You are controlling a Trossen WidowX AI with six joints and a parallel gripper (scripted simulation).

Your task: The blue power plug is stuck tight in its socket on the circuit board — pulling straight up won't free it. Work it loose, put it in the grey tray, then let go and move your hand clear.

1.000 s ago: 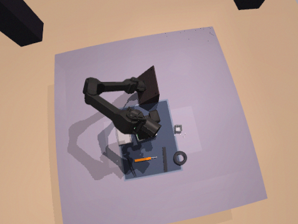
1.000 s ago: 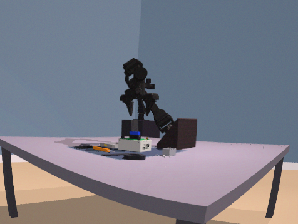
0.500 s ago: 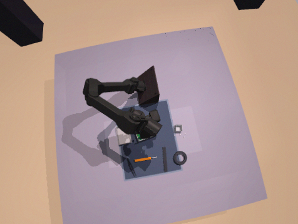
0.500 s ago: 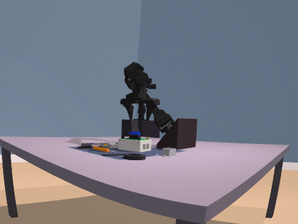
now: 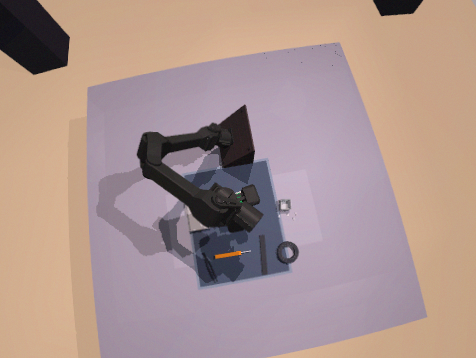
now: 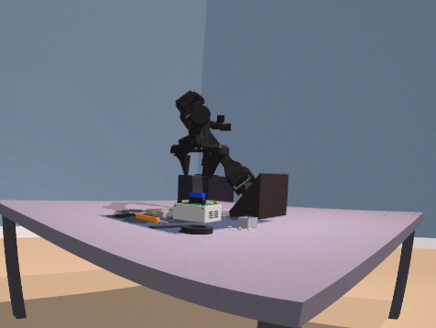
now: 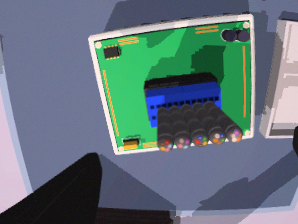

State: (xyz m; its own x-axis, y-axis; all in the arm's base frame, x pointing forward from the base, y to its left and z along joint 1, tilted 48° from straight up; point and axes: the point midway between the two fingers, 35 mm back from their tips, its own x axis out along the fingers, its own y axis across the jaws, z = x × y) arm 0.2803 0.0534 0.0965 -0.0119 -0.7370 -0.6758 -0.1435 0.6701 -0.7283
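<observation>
- plug (image 6: 197,195) (image 7: 184,95): blue, with a row of black squares
- circuit board (image 7: 125,75): green, striped with thin orange lines
- board's case (image 6: 192,213) (image 7: 104,92): white
- screwdriver (image 5: 227,255) (image 6: 147,218): orange handle
- mat (image 5: 240,277) (image 7: 50,100): dark blue, paler blue edge
- table (image 5: 350,225) (image 6: 275,256): pale purple
- fingers (image 6: 185,165): black
</observation>
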